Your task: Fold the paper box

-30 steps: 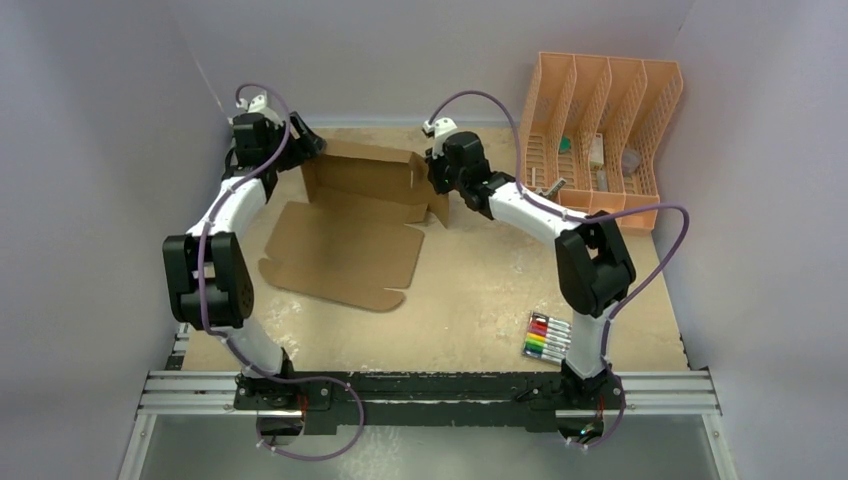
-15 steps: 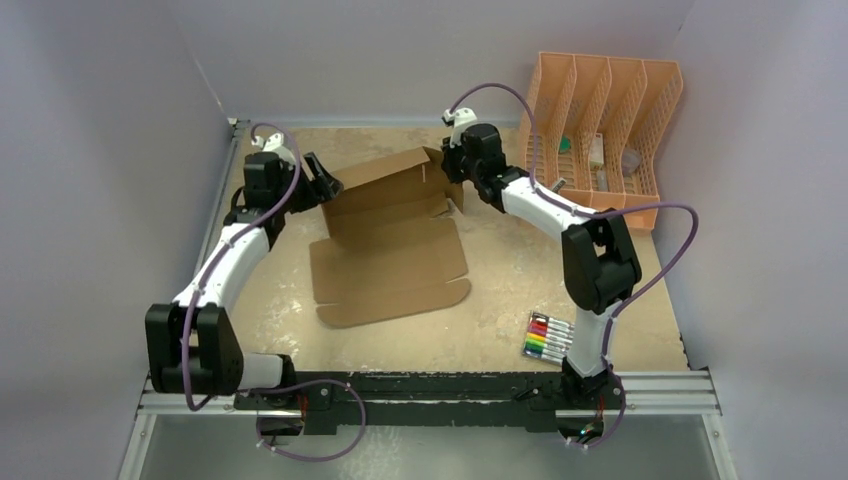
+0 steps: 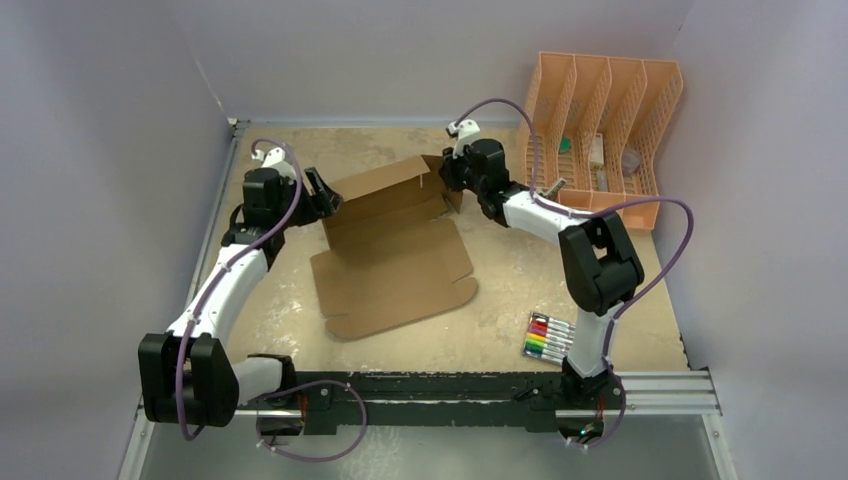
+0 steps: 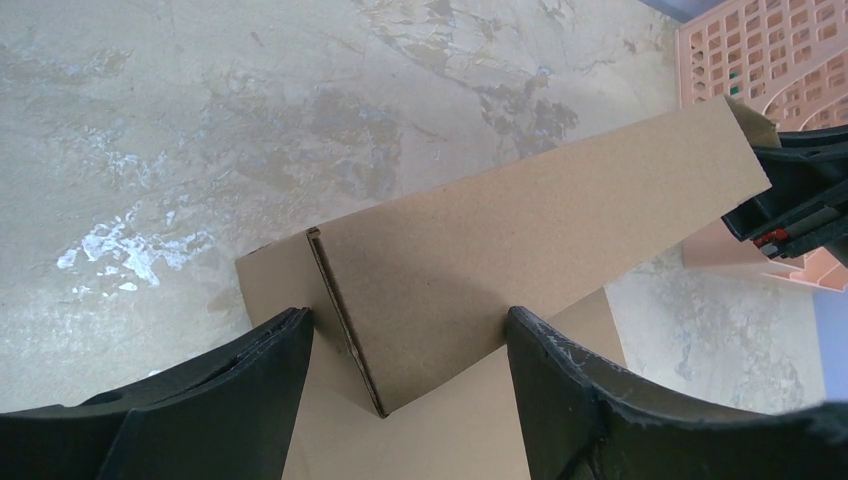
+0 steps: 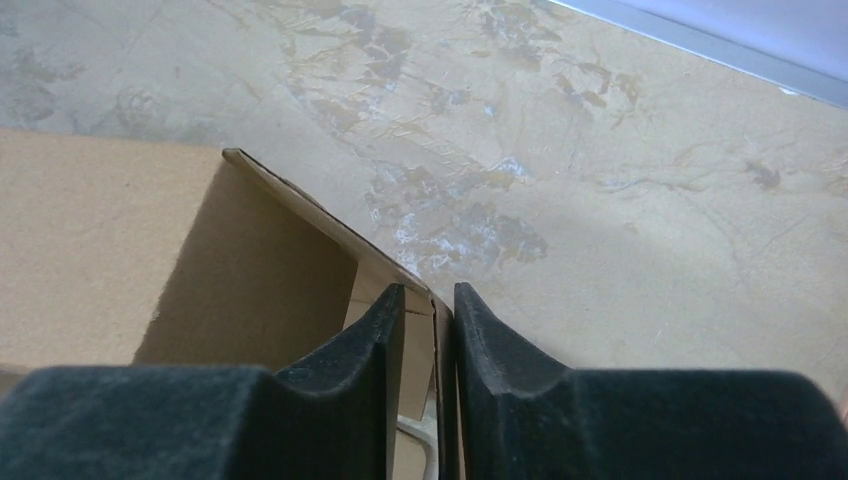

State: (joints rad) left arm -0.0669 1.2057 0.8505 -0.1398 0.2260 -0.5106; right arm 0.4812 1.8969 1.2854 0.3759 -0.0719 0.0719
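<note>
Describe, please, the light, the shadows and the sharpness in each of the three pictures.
Top external view: soft, even light, no glare; the paper box is sharp, with faint shadows on the table. Left wrist view: cardboard and table in focus, the jaws at the bottom very dark. Right wrist view: the near jaws are dark and soft, and the raised wall shades the box's inner face.

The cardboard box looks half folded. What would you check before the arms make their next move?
1. Back wall of the paper box standing up: ok.
2. Left pincer open, straddling the wall's left corner: ok.
3. Right pincer firmly gripping the right end flap: not ok; the edge sits between narrow jaws.
4. Front panel folded over: not ok, it lies flat on the table.
5. Markers and peach organizer apart from the box: ok.
</note>
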